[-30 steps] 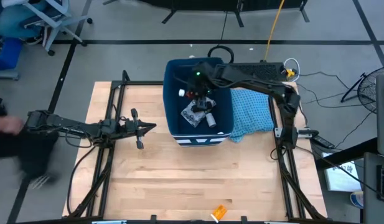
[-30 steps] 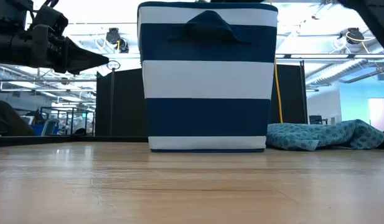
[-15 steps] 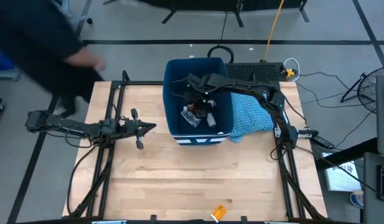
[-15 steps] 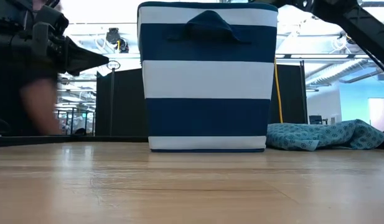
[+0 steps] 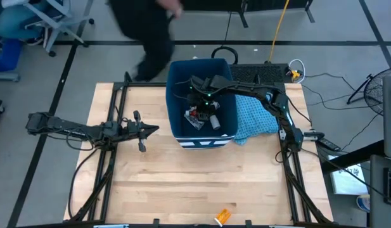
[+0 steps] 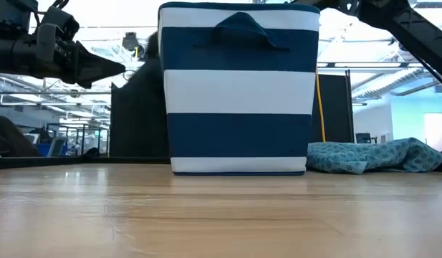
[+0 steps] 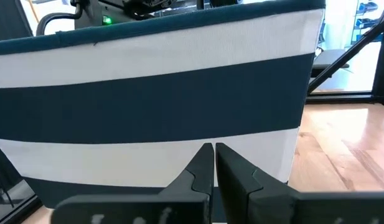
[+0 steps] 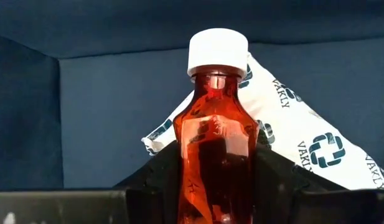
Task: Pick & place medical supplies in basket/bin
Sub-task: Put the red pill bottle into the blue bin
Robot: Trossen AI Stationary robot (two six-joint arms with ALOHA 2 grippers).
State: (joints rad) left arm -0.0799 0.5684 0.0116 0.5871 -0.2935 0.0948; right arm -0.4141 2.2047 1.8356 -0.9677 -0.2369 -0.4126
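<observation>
From above, the right gripper (image 5: 201,101) reaches inside the deep blue-and-white striped fabric bin (image 5: 176,95). The left wrist view shows the left gripper (image 7: 213,155) pressed shut, empty, facing the bin's side. The right wrist view shows the right gripper's fingers clamped on a red-orange white-capped plastic bottle (image 8: 218,149), before a white soft packet (image 8: 304,137) printed "VAKLY".

- Light blue cloth (image 5: 256,118), crumpled on the wooden desk (image 5: 195,177) near its right edge.
- Small orange item (image 5: 223,216) at the desk's front edge (too small to identify).
- Person in dark clothing (image 5: 152,31), on the floor behind the desk.
- Yellow cable (image 5: 279,28) beyond the far edge.
</observation>
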